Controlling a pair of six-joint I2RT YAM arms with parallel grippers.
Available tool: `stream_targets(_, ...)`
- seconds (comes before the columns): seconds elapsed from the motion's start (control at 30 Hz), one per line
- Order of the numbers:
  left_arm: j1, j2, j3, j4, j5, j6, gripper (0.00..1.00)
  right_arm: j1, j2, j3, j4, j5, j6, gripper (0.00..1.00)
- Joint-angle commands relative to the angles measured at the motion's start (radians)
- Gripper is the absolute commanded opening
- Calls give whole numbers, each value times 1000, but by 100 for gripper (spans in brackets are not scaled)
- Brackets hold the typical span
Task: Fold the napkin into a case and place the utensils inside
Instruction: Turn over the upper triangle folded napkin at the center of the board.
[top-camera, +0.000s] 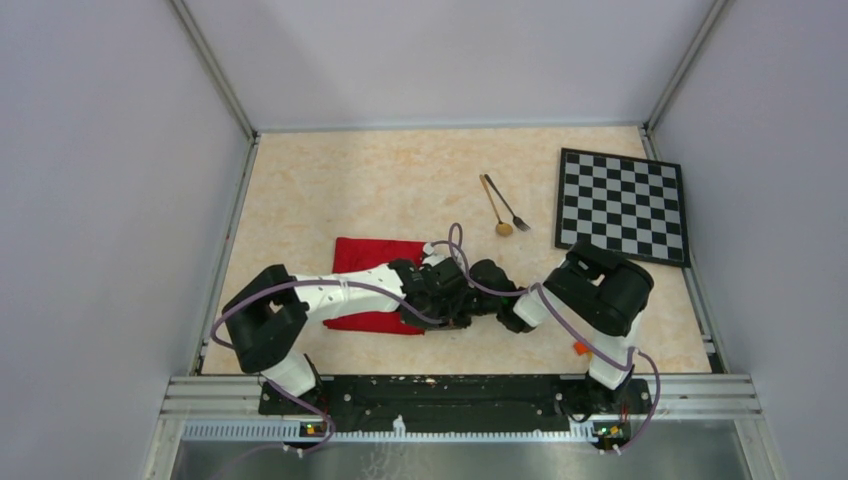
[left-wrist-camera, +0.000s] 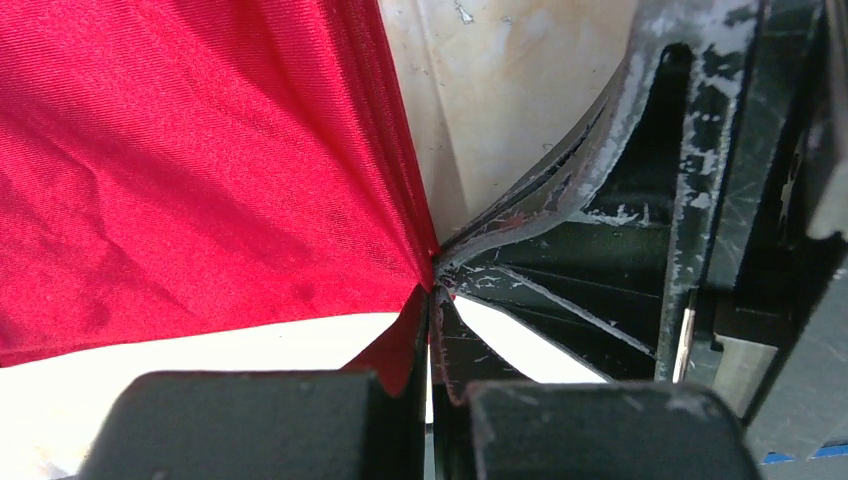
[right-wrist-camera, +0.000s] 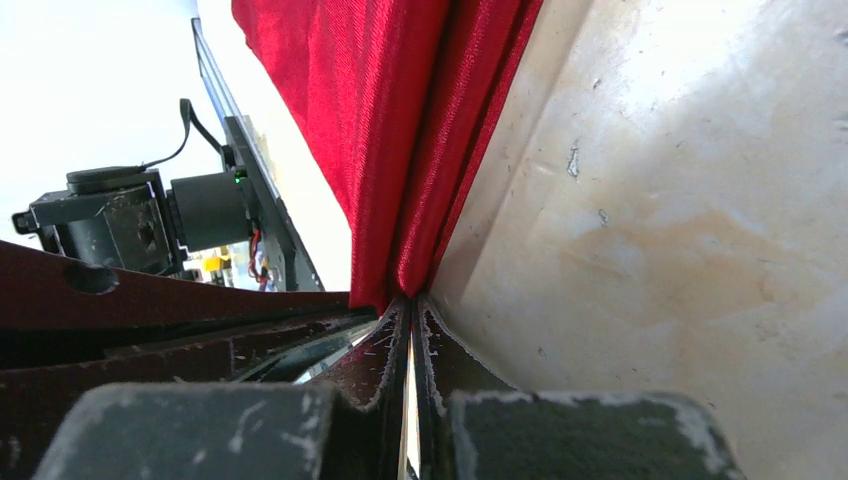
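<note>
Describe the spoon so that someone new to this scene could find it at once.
Start at the black-and-white checkered board at the far right. Just left of it, two thin items lie in a narrow V. The spoon is the left one, gold-coloured with a small round bowl; the fork beside it is dark with tines.
</note>
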Motion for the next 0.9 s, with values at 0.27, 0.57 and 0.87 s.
stream_targets(0.27,-22,-26,32,55,46,-12,22,12,6,-36,75,14,23,0)
stream_targets(0.57,-8,-298,26,-92,-13,-38,48,-4,-90,-122,83,22,39,31)
stream_targets(0.87,287,-581,-29,-107,74,77,67,21,-141,-21,-104,49,-50,43)
